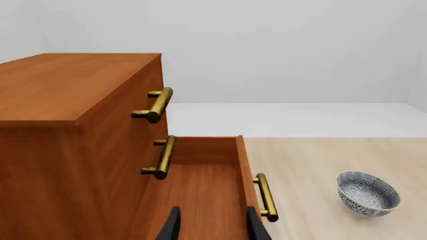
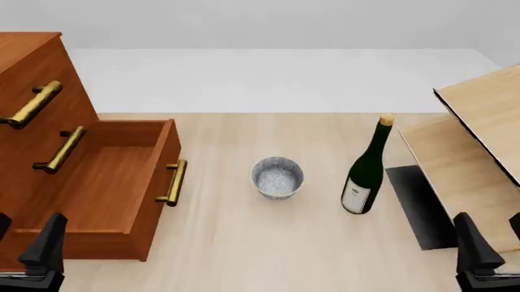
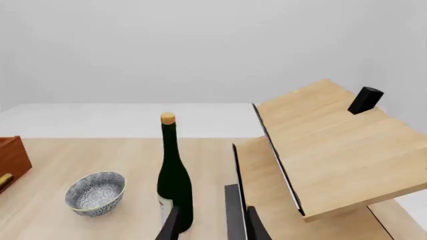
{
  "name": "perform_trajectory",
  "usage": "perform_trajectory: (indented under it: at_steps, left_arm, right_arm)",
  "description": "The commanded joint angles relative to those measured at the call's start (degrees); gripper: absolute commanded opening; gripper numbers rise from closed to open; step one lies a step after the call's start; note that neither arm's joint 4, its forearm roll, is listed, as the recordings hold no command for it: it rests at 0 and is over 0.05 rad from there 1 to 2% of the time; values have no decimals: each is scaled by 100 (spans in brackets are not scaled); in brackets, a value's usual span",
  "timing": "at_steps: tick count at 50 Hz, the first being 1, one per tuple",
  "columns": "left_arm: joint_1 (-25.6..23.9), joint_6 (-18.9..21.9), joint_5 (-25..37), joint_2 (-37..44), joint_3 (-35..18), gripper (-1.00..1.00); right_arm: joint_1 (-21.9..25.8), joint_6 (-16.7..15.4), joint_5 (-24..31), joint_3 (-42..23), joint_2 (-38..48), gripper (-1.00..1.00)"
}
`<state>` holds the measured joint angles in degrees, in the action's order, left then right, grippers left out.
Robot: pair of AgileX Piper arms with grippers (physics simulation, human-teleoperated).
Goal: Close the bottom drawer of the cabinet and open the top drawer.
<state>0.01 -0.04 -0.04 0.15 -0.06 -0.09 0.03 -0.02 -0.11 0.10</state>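
Front view shows the bottom drawer (image 2: pixel 97 182) of the cabinet (image 2: pixel 28 67) pulled out on the table's (image 2: pixel 243 243) left, my left fingers (image 2: pixel 45 243) and right fingers (image 2: pixel 475 243) apart and empty, so I might bump the bowl (image 2: pixel 277 177) while pushing.

No legible txt (bottle label (image 2: pixel 355 198) blank).

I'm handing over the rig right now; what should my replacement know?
Left gripper: open, holding nothing, hovering by the near side of the open bottom drawer.
Right gripper: open, holding nothing, near the slanted boards.
Cabinet at the table's left; top drawer shut.
Done: nothing.
Left: push bottom drawer in, pull top drawer out.
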Motion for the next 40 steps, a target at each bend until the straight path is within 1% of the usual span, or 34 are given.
perform_trajectory:
  at_steps: [1,5,8,12,16,17,21,22,24,26,28,31,33,35,36,37,40]
  left_arm:
    - [3,-21,-2,46,-20,100]
    - [3,-30,-37,114,-17,100]
    - [18,-67,-17,94,-22,100]
    - [53,-128,-32,129,-58,100]
    - [73,-114,-188,472,-155,100]
    - [12,-113,-197,638,-266,100]
    - [-85,-318,-192,1008,-545,100]
    - [-88,-224,-199,1098,-608,100]
    - [-205,-296,-196,1288,-818,100]
    - [-247,-213,-189,1414,-965,100]
    - [-382,-162,-233,1775,-1271,100]
    - [-520,-365,-197,1939,-1539,100]
    - [-619,-350,-149,2250,-1772,100]
    - [-744,-508,-78,2341,-1954,100]
    - [-757,-503,-71,2399,-1978,100]
    - [-782,-496,-24,2573,-2115,100]
    - [-838,-740,34,3011,-2304,100]
  right_arm:
    - [-49,19,16,-44,16,100]
    - [-43,18,39,-63,12,100]
    - [-22,102,69,-104,-1,100]
    - [-23,133,81,-127,0,100]
    - [-33,157,65,-124,4,100]
    - [-25,166,40,-137,31,100]
    - [-34,185,46,-154,29,100]
    - [-35,192,44,-153,36,100]
    - [-57,203,60,-140,13,100]
    - [-58,212,54,-134,20,100]
    - [-49,208,54,-134,19,100]
    - [-22,207,62,-141,11,100]
    - [-14,204,35,-145,41,100]
    - [-2,200,38,-145,36,100]
    - [-3,202,39,-144,35,100]
    - [1,203,41,-144,33,100]
    - [3,201,41,-144,33,100]
